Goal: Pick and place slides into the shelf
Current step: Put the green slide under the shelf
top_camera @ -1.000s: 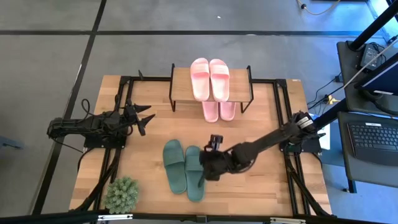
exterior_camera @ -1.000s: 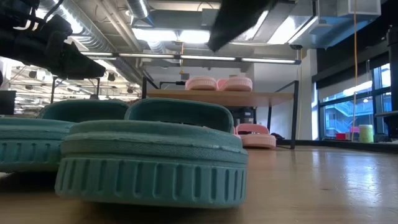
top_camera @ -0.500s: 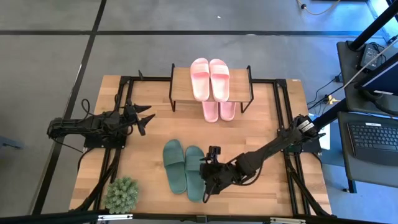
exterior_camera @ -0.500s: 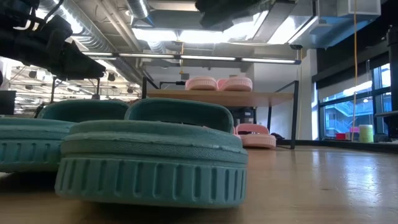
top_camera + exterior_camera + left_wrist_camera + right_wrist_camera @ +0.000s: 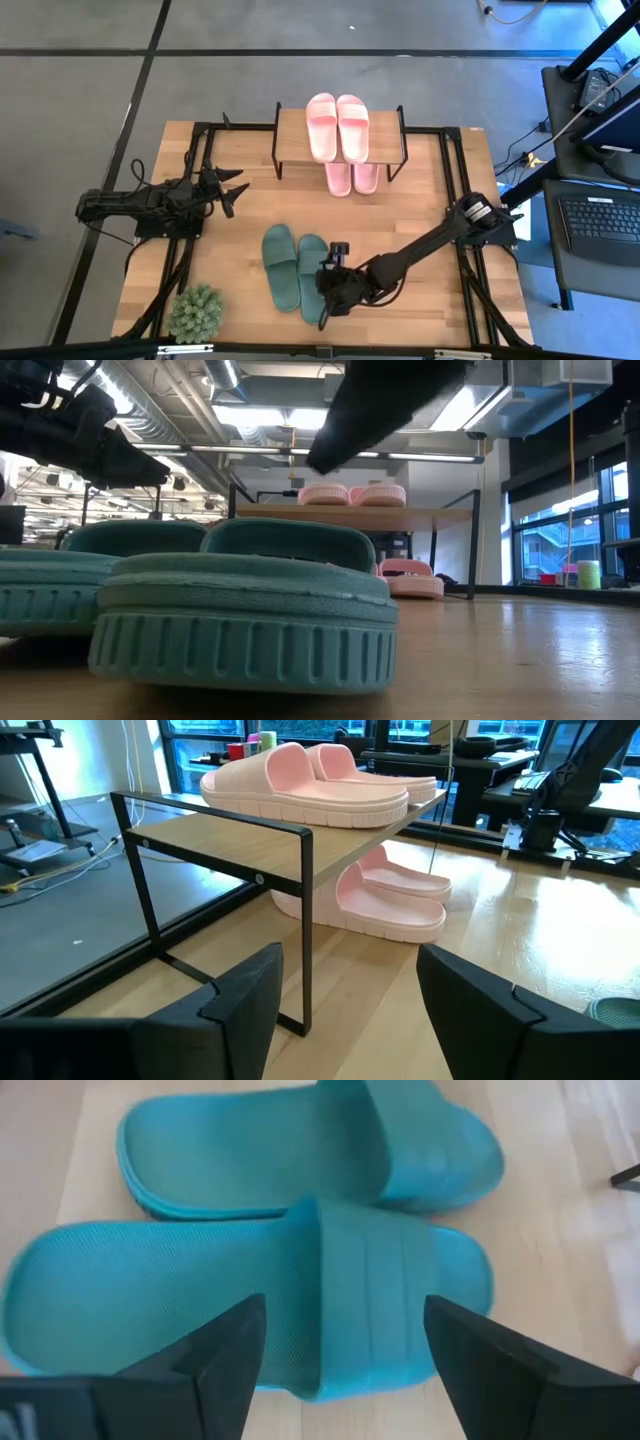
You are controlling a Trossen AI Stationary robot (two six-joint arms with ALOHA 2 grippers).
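Observation:
Two dark green slides (image 5: 280,265) (image 5: 312,272) lie side by side, soles down, on the wooden table near its front. My right gripper (image 5: 326,298) hovers open over the right-hand green slide (image 5: 250,1305), a finger to either side, touching nothing; it shows at the top of the low view (image 5: 385,395). The shelf (image 5: 295,140) stands at the far middle, with two pink slides (image 5: 337,127) on its top board and two more (image 5: 352,178) under it. My left gripper (image 5: 232,190) waits open at the table's left, facing the shelf (image 5: 240,850).
A small green potted plant (image 5: 196,312) sits at the near left corner. Black frame rails (image 5: 452,190) run along the table's left and right sides. Bare wood lies between the green slides and the shelf. A desk with a keyboard (image 5: 595,225) stands beyond the right edge.
My right gripper has moved toward the table's near edge and downward, coming over the near part of the right-hand green slide, and stays open. The slides have not moved.

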